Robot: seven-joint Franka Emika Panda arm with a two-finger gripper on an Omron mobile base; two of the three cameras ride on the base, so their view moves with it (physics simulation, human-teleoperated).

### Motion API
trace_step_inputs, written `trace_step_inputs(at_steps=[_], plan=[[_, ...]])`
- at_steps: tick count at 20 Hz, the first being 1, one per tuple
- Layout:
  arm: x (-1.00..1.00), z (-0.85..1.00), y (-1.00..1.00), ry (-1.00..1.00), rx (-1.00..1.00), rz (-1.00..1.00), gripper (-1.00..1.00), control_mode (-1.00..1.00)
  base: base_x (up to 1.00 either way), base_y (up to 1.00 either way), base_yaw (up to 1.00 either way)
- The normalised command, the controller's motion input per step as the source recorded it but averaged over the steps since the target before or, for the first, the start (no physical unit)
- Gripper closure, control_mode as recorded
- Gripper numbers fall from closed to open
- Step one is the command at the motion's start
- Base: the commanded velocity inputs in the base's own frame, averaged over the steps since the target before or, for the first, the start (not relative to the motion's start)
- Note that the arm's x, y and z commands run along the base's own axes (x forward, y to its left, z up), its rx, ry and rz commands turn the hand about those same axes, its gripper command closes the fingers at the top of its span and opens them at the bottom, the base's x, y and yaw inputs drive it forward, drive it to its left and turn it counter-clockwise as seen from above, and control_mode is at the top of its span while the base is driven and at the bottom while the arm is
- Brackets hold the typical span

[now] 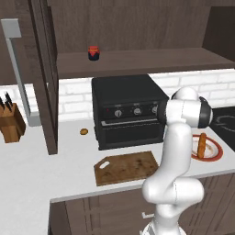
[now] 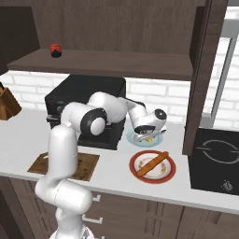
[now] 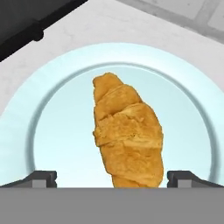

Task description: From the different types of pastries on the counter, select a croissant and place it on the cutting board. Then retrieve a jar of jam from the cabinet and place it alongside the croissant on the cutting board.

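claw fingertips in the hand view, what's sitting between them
The croissant lies between the claw fingertips, resting on a pale blue plate. The hand view shows this.

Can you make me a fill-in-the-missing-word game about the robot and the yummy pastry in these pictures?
1. The croissant lies on a pale ____ plate.
2. The jar of jam has a ____ lid.
3. The long stick pastry lies on a plate with a ____ rim.
4. The gripper is open, with one finger tip on each side of the ____.

Missing words: blue; red; red; croissant
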Motion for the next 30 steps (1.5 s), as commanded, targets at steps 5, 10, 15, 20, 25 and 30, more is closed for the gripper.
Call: trace_step_inputs(at_steps=[5, 10, 15, 20, 25, 30], plan=[[0.31, -0.16, 0.0, 0.0, 0.0, 0.0, -1.0, -1.0, 0.0, 0.0, 0.0], [0.39, -0.27, 0.0, 0.01, 0.0, 0.0, -1.0, -1.0, 0.0, 0.0, 0.0], [0.43, -0.32, 0.0, 0.03, 0.0, 0.0, -1.0, -1.0, 0.0, 0.0, 0.0], [0.34, -0.35, 0.06, 0.03, 0.0, 0.0, 1.0, -1.0, 0.0, 0.0, 0.0], [-0.02, -0.3, 0.01, 0.01, 0.0, 0.0, 1.0, -1.0, 0.0, 0.0, 0.0], [-0.47, 0.0, 0.0, -0.03, 0.08, 0.01, 1.0, -1.0, 0.0, 0.0, 0.0]])
